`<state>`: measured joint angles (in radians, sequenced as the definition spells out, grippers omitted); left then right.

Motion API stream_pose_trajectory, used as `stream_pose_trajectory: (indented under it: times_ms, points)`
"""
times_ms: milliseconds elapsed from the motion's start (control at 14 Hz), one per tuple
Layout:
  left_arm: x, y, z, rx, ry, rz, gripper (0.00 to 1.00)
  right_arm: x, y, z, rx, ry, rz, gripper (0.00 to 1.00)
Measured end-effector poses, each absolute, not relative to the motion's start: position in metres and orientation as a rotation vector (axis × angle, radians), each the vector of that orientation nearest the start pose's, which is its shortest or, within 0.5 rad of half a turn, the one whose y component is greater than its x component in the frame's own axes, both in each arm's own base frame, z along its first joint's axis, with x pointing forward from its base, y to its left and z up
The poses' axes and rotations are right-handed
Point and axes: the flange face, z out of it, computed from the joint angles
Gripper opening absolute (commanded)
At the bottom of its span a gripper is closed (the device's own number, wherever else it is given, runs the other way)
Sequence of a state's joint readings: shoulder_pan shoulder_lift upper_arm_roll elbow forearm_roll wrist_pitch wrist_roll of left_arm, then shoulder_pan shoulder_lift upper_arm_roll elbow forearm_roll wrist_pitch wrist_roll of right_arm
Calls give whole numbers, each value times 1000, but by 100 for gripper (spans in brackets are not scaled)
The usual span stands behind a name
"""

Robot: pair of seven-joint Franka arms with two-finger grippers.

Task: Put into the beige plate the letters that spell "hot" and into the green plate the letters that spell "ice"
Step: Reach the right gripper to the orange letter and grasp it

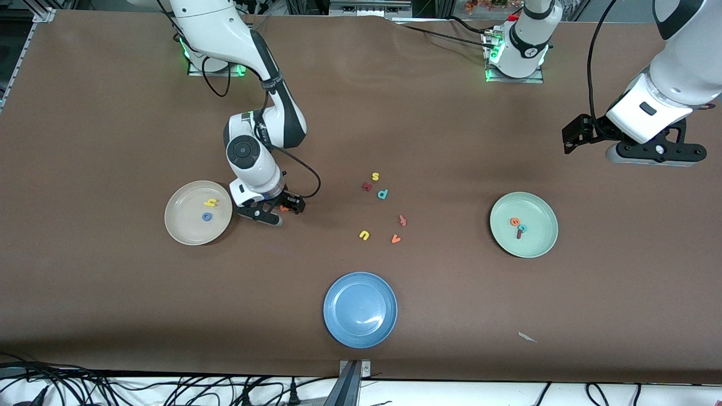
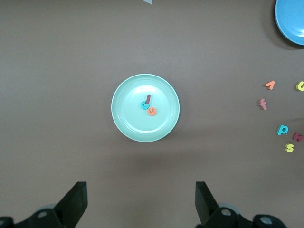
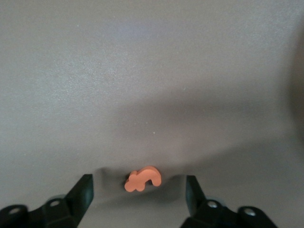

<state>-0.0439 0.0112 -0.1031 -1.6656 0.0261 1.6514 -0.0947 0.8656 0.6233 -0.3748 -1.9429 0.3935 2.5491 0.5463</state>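
Two "hot" letters lie in the beige plate [image 1: 179, 228]; the orange "t" [image 3: 142, 178] sits on the desk beside it, between the right hand's [image 1: 269, 211] wide fingers, ready for grasping. Left hand [image 1: 657, 153] waits wide.

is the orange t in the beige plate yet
Not yet. The orange t lies on the table between the right gripper fingers, beside the beige plate.

My right gripper [image 1: 280, 211] sits down at the table just beside the round cream-beige plate [image 1: 180, 225], fingers either side of the small orange foam "t" [image 3: 142, 178]. My left gripper [image 2: 140, 204] waits above the round sage-green plate [image 2: 123, 121].
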Motion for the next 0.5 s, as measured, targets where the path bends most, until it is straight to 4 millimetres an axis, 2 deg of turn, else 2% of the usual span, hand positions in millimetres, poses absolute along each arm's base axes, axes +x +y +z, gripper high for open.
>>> stream_pose_trajectory:
  times_ms: [143, 500]
  points:
    - [556, -79, 580, -3113, 83, 35, 100, 548, 295, 177, -3070, 485, -63, 77]
    - [557, -76, 580, -3113, 76, 35, 100, 551, 295, 175, -3068, 490, -72, 58]
